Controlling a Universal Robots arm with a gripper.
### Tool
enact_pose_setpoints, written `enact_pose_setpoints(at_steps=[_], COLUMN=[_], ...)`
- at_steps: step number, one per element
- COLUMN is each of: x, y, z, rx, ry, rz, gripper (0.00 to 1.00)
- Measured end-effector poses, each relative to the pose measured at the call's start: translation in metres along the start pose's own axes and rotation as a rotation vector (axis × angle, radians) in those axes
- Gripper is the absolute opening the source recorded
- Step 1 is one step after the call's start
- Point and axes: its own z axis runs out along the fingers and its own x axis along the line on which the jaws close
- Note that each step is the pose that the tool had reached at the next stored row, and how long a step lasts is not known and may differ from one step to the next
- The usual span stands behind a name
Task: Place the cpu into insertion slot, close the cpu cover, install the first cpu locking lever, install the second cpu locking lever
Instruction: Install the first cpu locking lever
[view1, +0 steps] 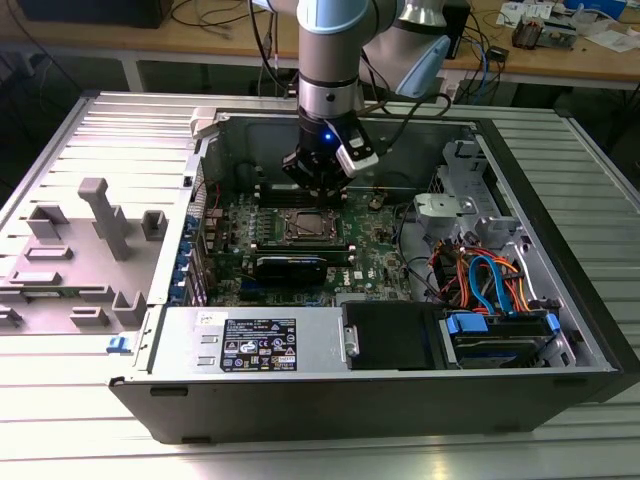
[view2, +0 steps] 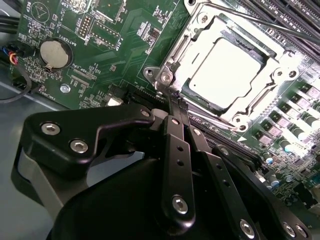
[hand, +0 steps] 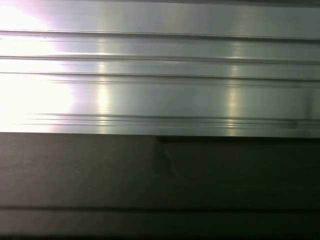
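The cpu lies flat in the insertion slot, its plain silver top showing through the window of the cpu cover, which lies down over it. A thin locking lever rod runs along the slot's far side. My gripper is shut, its black fingers pressed together with nothing seen between them, tips just off the slot's corner. In the exterior view the gripper hangs inside the open computer case, right above the back edge of the slot.
Long black memory slots flank the socket, and a coin battery sits on the green board. A black card, power supply and coloured cables fill the case. Grey fixtures stand at the exterior view's left.
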Motion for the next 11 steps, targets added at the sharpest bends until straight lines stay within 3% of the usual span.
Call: enact_pose_setpoints(at_steps=[11], x=[0.0001], y=[-0.0003], z=[0.0012], rx=[0.0025], ry=[-0.0001], rz=[0.0], gripper=[0.11])
